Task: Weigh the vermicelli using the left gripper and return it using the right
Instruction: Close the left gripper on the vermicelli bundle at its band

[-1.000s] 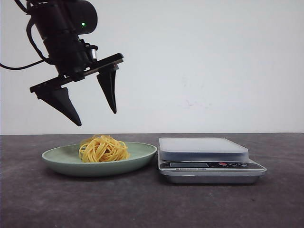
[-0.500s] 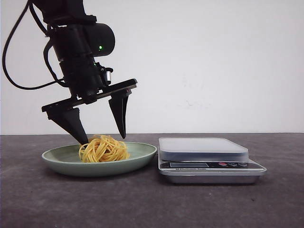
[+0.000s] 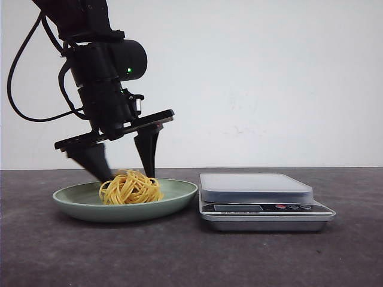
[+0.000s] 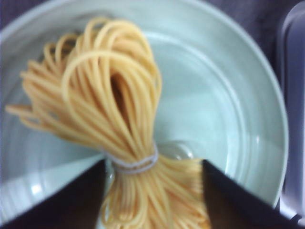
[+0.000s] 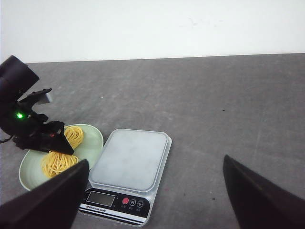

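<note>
vermicelli (image 3: 130, 188): yellow-orange strands looped into a nest, tied by a pale band (image 4: 136, 163) around its middle; seated in the pale green plate (image 3: 179, 192) toward the desk's (image 3: 191, 257) left edge, not lifted.
left gripper (image 3: 122, 174): jaws spread, one on each side of the nest, tips down at strand level; no squeeze seen.
right gripper (image 5: 157, 191): jaws spread wide, nothing held, well above the desk.
scale (image 3: 257, 186): just beside the plate, toward the desk's centre; platform bare.
handling: judged light, soft, springy; loose loops likely to slip or trail.
grasp point: banded waist judged best, strands gathered tightest there.
risk: a shallow pinch may catch only a few strands.
</note>
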`<state>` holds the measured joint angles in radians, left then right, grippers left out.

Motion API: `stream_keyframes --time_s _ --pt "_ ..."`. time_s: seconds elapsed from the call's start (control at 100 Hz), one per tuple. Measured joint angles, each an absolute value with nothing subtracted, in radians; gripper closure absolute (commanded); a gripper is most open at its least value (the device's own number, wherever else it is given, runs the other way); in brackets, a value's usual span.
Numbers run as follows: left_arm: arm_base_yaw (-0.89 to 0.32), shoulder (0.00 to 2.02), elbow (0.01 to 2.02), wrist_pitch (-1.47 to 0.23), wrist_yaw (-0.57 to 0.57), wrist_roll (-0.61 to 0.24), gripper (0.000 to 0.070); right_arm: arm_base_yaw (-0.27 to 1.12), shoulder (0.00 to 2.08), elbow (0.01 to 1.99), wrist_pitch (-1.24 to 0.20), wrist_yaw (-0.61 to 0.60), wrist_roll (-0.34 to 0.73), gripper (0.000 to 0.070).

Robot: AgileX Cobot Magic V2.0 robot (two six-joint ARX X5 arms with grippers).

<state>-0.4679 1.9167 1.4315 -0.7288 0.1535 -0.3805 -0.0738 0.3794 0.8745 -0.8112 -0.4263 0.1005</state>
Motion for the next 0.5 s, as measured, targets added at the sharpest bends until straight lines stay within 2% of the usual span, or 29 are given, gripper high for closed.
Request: stream_keyframes --time_s 0.07,0.13,0.5 --pt "-0.467 1.917 1.431 -0.731 0.152 -0.373 0.0626 -0.074 0.379 0.875 -0.811 -0.426 0.101 0.0131" --pt "-0.467 1.917 1.431 -0.737 0.15 -0.363 0.07 -0.074 0.379 0.875 -0.811 -0.426 0.101 0.0131" --pt "-0.468 1.913 1.439 -0.748 0.151 -0.307 0.0696 -0.074 0.379 0.875 -0.811 -0.425 0.101 0.0132"
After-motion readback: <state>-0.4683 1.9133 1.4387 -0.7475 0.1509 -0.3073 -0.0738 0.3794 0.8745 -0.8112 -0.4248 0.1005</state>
